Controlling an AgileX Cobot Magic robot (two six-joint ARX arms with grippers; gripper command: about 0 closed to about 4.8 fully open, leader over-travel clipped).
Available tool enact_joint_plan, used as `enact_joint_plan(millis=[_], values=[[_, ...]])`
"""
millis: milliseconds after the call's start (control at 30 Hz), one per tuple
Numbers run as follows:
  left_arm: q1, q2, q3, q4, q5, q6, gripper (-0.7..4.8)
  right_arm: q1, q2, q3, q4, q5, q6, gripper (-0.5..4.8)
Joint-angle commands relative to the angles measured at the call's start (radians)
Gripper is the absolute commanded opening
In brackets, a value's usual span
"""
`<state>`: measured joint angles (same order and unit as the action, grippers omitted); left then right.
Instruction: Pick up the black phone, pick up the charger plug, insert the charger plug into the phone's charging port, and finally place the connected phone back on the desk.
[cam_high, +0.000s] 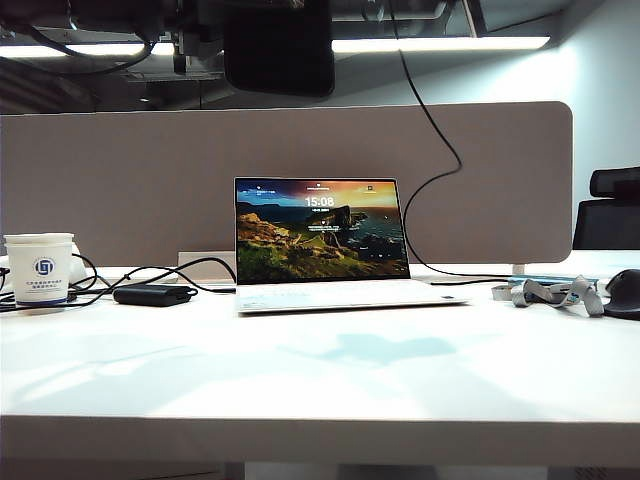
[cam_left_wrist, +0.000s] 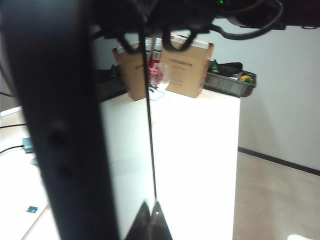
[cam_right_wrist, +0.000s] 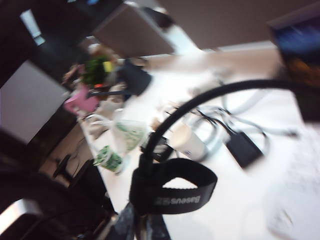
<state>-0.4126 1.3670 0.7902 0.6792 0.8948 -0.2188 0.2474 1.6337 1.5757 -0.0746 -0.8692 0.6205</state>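
In the left wrist view the black phone (cam_left_wrist: 65, 125) fills the near field, held edge-on, and its glossy screen mirrors the room. My left gripper (cam_left_wrist: 150, 225) is shut on the phone's lower end; one fingertip (cam_left_wrist: 160, 222) shows beside its own reflection. In the right wrist view my right gripper (cam_right_wrist: 142, 227) is shut on a black charger cable (cam_right_wrist: 200, 97) just below its black strap (cam_right_wrist: 175, 190). The cable arcs away over the desk (cam_right_wrist: 240, 210). The charger plug is hidden. Neither gripper appears in the exterior view, where the desk (cam_high: 320, 380) shows only faint shadows.
An open laptop (cam_high: 320, 245) stands mid-desk in front of the divider panel (cam_high: 120, 180). A paper cup (cam_high: 40, 267), a black power brick (cam_high: 152, 294) and cables lie at the left. A grey strap (cam_high: 555, 292) and a dark object (cam_high: 625, 292) lie at the right.
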Motion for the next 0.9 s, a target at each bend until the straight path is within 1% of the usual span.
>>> enact_joint_plan(millis=[33, 100, 233, 433, 633, 766, 900], values=[[0.000, -0.008, 0.006, 0.033, 0.028, -0.030, -0.07, 0.000, -0.006, 0.003, 0.154, -0.101, -0.023, -0.01], [0.000, -0.008, 0.006, 0.033, 0.029, -0.053, -0.07, 0.000, -0.006, 0.003, 0.209, -0.138, -0.022, -0.01], [0.000, -0.007, 0.006, 0.033, 0.075, -0.050, -0.07, 0.001, -0.012, 0.003, 0.275, -0.185, -0.011, -0.01], [-0.008, -0.006, 0.006, 0.033, 0.068, -0.051, -0.07, 0.034, -0.018, 0.003, 0.296, -0.217, -0.024, -0.01], [-0.014, -0.006, 0.007, 0.033, 0.079, -0.071, -0.07, 0.107, -0.018, 0.003, 0.298, -0.284, -0.074, -0.01], [-0.014, -0.006, 0.007, 0.034, 0.142, -0.071, -0.07, 0.132, -0.018, 0.003, 0.296, -0.326, -0.075, -0.01], [-0.014, -0.006, 0.007, 0.034, 0.150, -0.070, -0.07, 0.133, -0.018, 0.003, 0.296, -0.376, -0.075, -0.01]])
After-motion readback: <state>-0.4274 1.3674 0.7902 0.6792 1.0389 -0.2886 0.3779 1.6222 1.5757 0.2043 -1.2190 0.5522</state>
